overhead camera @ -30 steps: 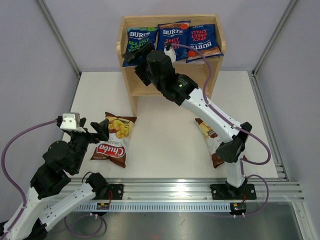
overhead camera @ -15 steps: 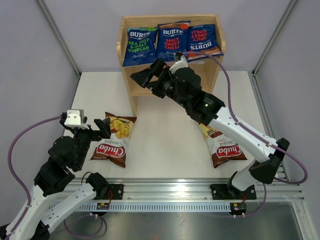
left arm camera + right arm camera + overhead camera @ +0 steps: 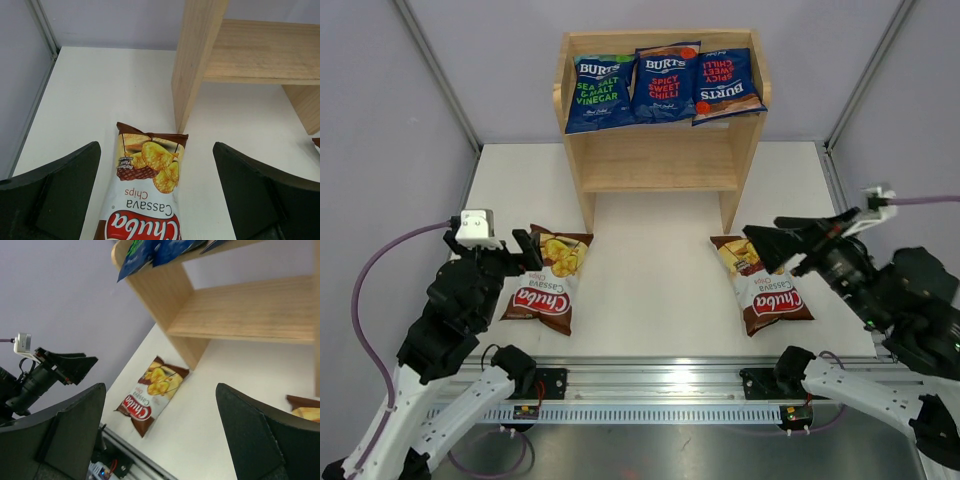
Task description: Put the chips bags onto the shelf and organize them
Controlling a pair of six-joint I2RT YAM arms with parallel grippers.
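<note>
Three dark blue Burts bags [image 3: 665, 82] lie side by side on the top tier of the wooden shelf [image 3: 660, 165]. Two brown-and-white Chuba bags lie flat on the white table, one at the left [image 3: 546, 282] and one at the right [image 3: 762, 283]. My left gripper [image 3: 495, 255] is open and empty, hovering at the left Chuba bag [image 3: 150, 195], which shows between its fingers. My right gripper [image 3: 770, 245] is open and empty, raised above the right Chuba bag. The right wrist view shows the shelf [image 3: 240, 310] and the left Chuba bag [image 3: 151, 392].
A metal rail [image 3: 670, 385] with both arm bases runs along the table's near edge. Grey walls and slanted frame posts [image 3: 440, 70] enclose the table. The shelf's left side panel [image 3: 192, 60] stands just beyond the left Chuba bag.
My right arm has pulled back from the shelf's top tier to the near right, above the right Chuba bag. My left arm shifted slightly. The bags have not moved.
</note>
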